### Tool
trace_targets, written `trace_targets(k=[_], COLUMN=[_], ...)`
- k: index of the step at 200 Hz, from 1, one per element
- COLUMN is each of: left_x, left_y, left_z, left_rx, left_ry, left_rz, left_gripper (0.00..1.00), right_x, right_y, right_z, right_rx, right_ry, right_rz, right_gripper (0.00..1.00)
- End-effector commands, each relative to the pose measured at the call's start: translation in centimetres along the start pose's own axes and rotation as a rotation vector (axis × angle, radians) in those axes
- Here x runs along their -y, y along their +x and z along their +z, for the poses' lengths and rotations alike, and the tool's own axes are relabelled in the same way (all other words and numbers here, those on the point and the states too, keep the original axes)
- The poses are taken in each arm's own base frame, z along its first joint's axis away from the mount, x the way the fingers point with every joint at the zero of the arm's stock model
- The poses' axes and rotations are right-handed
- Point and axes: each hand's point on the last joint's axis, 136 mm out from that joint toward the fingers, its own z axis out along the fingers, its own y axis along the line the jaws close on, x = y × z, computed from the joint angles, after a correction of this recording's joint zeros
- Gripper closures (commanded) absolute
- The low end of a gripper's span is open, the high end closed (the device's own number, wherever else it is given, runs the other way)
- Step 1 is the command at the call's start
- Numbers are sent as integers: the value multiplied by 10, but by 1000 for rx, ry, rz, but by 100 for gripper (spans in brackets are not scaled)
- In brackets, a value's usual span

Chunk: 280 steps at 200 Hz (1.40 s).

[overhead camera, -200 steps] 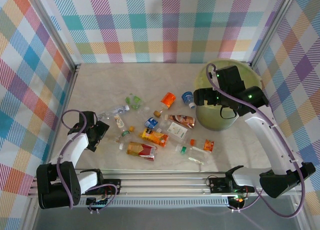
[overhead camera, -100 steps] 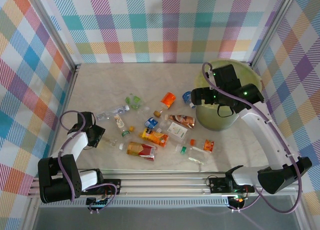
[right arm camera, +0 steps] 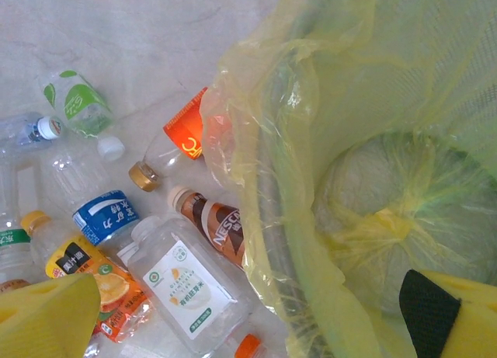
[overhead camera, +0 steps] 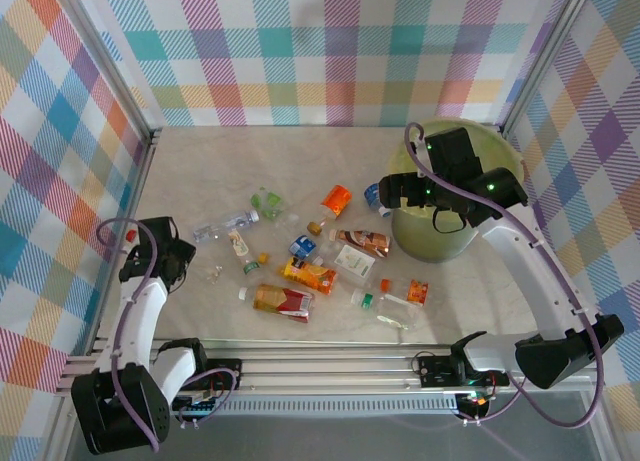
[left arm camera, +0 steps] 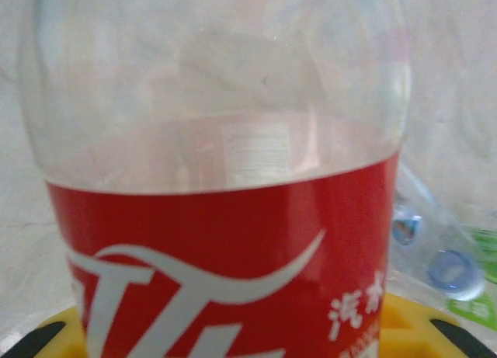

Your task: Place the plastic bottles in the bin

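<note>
Several plastic bottles (overhead camera: pixel 309 275) lie scattered on the table (overhead camera: pixel 250 161) to the left of the bin (overhead camera: pixel 432 239). The right gripper (overhead camera: pixel 398 192) hangs above the bin's left rim, jaws spread wide and holding nothing. The left gripper (overhead camera: pixel 152 249), far left of the bin, is clamped on a clear red-labelled bottle (left arm camera: pixel 225 241).

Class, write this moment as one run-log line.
left pincer: shut on red-label bottle | right pincer: open, over bin edge | other bottles: on table
</note>
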Motion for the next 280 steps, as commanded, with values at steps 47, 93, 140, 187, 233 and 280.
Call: trace_targets(k=[47,93,140,187,233,280], left_x=[98,188,274,298,296,291], left_y=[-26,7,82,159,194,218], left_z=[-61,-118,-190,-247,-270,-274], left_rx=[55,82,62,21,-84,-191], left_ry=[377,667,1077,1411,1585,1626], left_rz=[169,410,743,1100,1217,1302], left_gripper=[81,87,88,88,87,87], right_x=[-21,-41,-76,-123,-137,-153], right_y=[-17,-25,-35,-54,-69,-83], right_z=[-24,-42,-64,-91,-84,-78], right_rx=[136,211,261,293,297,300], right_ry=[-130,-264,-485,-805,-876,-926], right_rz=[30,52,64,47,5,-49], right_gripper=[0,0,0,0,0,7])
